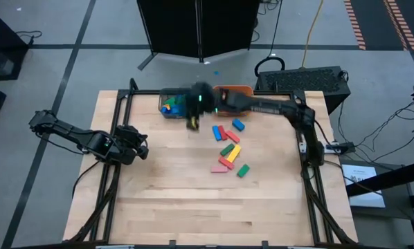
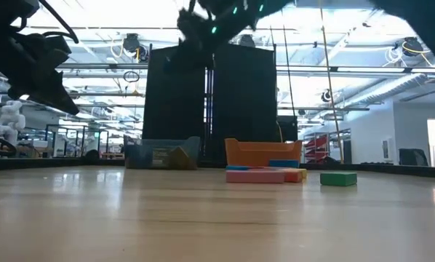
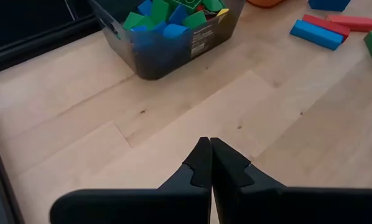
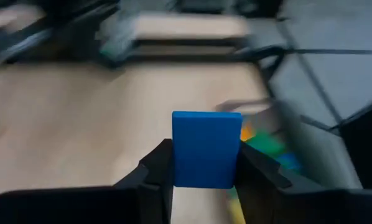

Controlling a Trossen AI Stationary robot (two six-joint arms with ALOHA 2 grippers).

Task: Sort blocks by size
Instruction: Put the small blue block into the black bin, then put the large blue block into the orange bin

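Observation:
My right gripper (image 1: 193,115) hangs high over the table's far side, beside the grey bin (image 1: 171,105), shut on a blue block (image 4: 206,149). The grey bin holds several green, blue and yellow blocks (image 3: 167,22). Several loose blocks lie flat on the table right of centre: two blue ones (image 1: 238,125), red ones (image 1: 231,136), a yellow bar (image 1: 232,153), a pink bar (image 1: 222,168) and two green ones (image 1: 243,170). The orange bin (image 1: 235,92) stands at the far edge. My left gripper (image 3: 209,163) is shut and empty, above the table's left side. My right gripper pinches the blue block between its two fingers (image 4: 158,171), one on each of two opposite sides (image 4: 176,155). The block stands up beyond the fingertips, lifted clear of the table.
The orange bin stands right of the grey bin at the far edge. The table's black frame rails (image 1: 117,124) run along its left and right sides. Bare wood (image 1: 193,207) covers the near half of the table.

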